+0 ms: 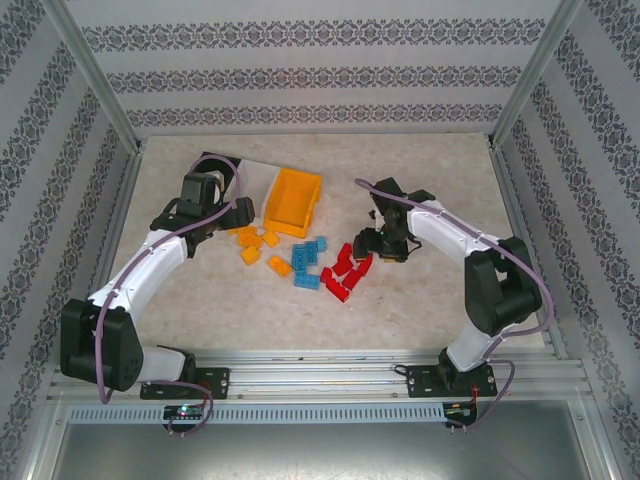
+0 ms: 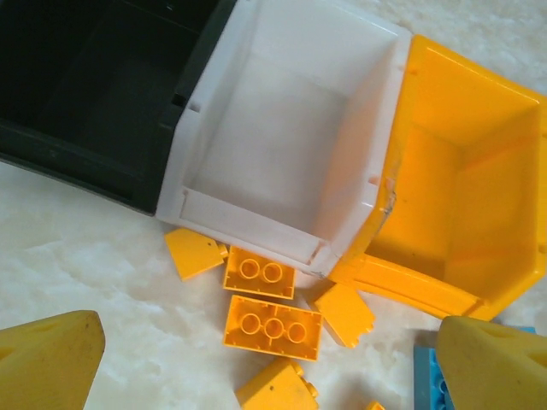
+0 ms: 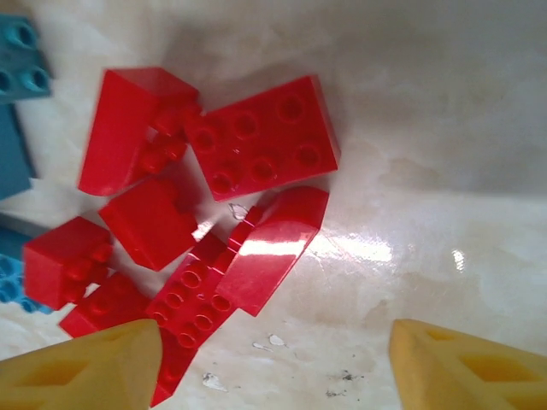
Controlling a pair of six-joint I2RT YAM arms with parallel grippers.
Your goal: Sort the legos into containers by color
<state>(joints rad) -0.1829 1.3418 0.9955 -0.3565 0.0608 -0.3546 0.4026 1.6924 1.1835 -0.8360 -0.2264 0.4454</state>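
The three joined containers stand at the back left: black bin (image 2: 85, 85), white bin (image 2: 282, 128) and orange bin (image 1: 292, 202) (image 2: 470, 188); none holds a brick that I can see. Yellow legos (image 1: 255, 245) (image 2: 272, 327) lie just in front of the white bin. Light blue legos (image 1: 308, 262) sit mid-table, with red legos (image 1: 345, 272) (image 3: 256, 141) to their right. My left gripper (image 1: 243, 215) (image 2: 269, 376) hovers open above the yellow bricks. The right gripper (image 1: 372, 245) (image 3: 273, 371) hangs open beside the red pile, over a curved red piece (image 3: 273, 248).
Patterned walls and metal posts enclose the marble-look table (image 1: 430, 310). A blue brick (image 2: 425, 380) lies near the left gripper's right finger. Blue bricks (image 3: 17, 77) border the red pile on its left. Bare tabletop lies to the right of the red pile.
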